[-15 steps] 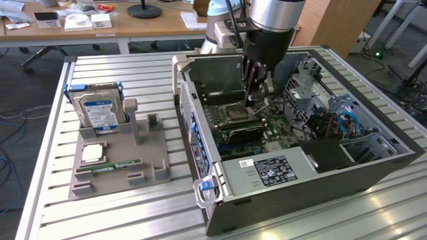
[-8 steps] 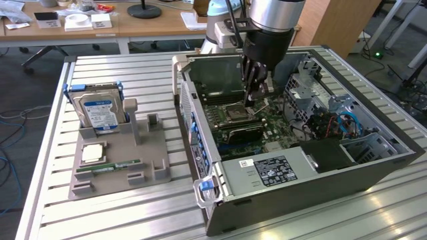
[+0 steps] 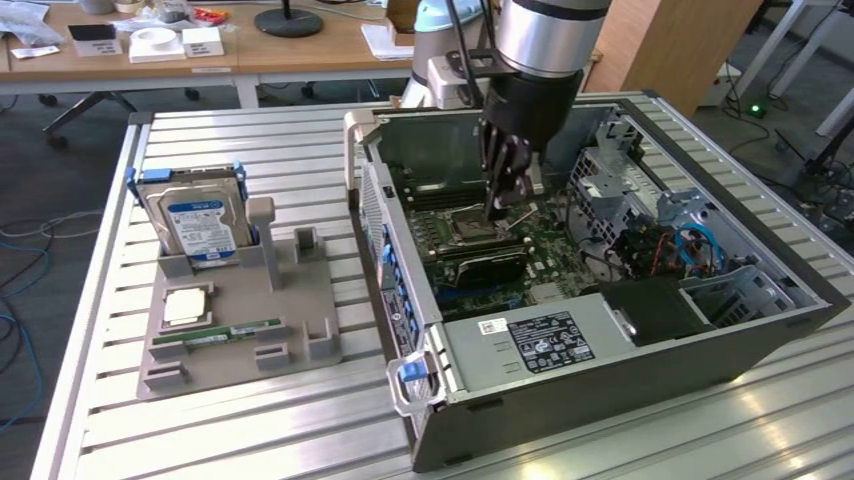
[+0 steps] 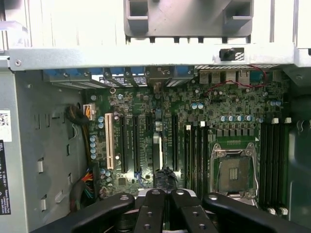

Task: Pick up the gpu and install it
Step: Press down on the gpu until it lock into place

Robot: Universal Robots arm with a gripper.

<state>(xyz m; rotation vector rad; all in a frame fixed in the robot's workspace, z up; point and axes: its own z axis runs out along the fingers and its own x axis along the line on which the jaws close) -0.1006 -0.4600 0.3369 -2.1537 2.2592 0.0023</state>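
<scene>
One arm reaches down into the open case [image 3: 747,330], which lies on its side on a slatted metal table [image 3: 240,440]. Gripper [image 3: 505,205] is closed, fingers pressed together with nothing clearly between them. It hangs low over the motherboard [image 3: 534,250], near the empty CPU socket [image 3: 474,225].

Gpu [image 3: 477,266] stands on edge in a motherboard slot, black face toward the exterior view's front, just beside the socket. In the wrist view the gpu [image 4: 156,145] shows edge-on as a thin strip among the long slots, with the closed gripper [image 4: 165,190] right at its near end. Can't tell whether the fingertips touch the card. Socket [image 4: 233,172] sits well to one side of it, between the memory slots.

On the exterior view's left, a grey tray [image 3: 314,300] sits beside the case. It holds a hard drive [image 3: 194,225] upright at the far end, a CPU chip [image 3: 187,305] lying flat, and a green memory stick [image 3: 220,333] lying flat near the front.
</scene>
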